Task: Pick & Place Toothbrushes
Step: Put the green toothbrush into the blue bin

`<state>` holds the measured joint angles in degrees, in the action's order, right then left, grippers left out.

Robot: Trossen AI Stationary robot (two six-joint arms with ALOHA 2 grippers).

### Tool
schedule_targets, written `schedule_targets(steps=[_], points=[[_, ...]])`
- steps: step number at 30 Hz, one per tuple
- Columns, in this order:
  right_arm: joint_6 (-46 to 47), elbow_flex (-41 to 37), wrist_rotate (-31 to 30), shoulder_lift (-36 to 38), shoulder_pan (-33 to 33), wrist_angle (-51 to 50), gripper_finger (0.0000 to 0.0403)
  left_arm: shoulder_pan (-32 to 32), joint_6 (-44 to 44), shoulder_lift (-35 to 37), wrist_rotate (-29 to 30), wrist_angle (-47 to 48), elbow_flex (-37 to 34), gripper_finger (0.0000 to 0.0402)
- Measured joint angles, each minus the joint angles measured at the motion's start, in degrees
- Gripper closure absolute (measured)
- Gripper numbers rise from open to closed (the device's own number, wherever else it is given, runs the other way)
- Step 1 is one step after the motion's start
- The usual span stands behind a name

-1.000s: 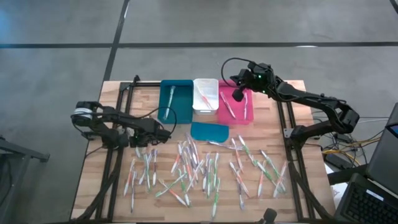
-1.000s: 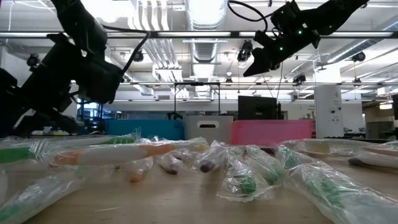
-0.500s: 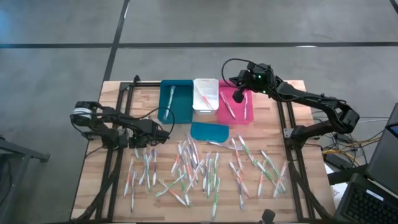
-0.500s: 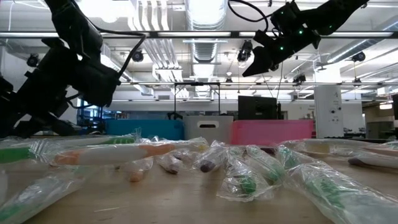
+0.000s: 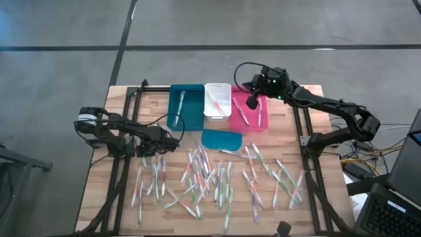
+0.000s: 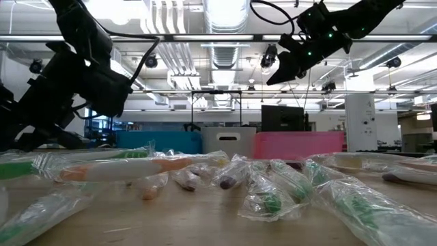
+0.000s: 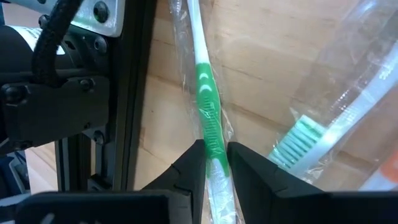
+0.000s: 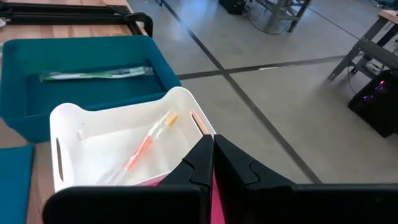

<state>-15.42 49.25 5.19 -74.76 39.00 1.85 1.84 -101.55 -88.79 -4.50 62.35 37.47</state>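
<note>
Several wrapped toothbrushes (image 5: 217, 178) lie scattered across the near half of the wooden table. My left gripper (image 5: 175, 141) is at the left end of that scatter, part open around a green-and-white toothbrush (image 7: 205, 81) in a clear wrapper. My right gripper (image 5: 252, 100) hangs shut, with nothing in it, above the pink bin (image 5: 248, 113). The teal bin (image 8: 25, 99) holds a green toothbrush (image 8: 96, 74). An orange one (image 8: 146, 146) lies in the white bin (image 8: 74, 134). My left gripper has the wrapped toothbrush between its two parted fingers, not yet pinched, at the green grip part of the handle (image 7: 213, 134). The fingers come steeply from above and lie across the handle. The white neck (image 7: 194, 31) runs on past the fingertips over the wood.
Teal, white and pink bins stand side by side at the table's far edge. A flat teal lid-like piece (image 5: 221, 139) lies just in front of them. Another wrapped brush with mint bristles (image 7: 305, 140) lies close beside my left gripper. Black frame rails (image 5: 122, 164) run along both table sides.
</note>
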Motion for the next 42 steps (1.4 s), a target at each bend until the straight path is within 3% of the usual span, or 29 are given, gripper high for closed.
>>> schedule_targets(steps=[22,34,42], points=[[0.00,0.01,-0.04,0.02,0.00,-1.40,0.0394,-0.13,5.44,2.11,-2.96,-1.67,-0.77,0.0320],[-0.02,0.00,-0.04,0.07,0.00,-1.62,0.0394,-0.14,8.40,3.64,-3.66,-1.19,-0.90,0.0260],[-0.02,0.00,-0.04,0.09,0.00,-1.64,0.0394,-0.14,8.44,3.63,-2.91,-2.54,-1.23,0.0291]])
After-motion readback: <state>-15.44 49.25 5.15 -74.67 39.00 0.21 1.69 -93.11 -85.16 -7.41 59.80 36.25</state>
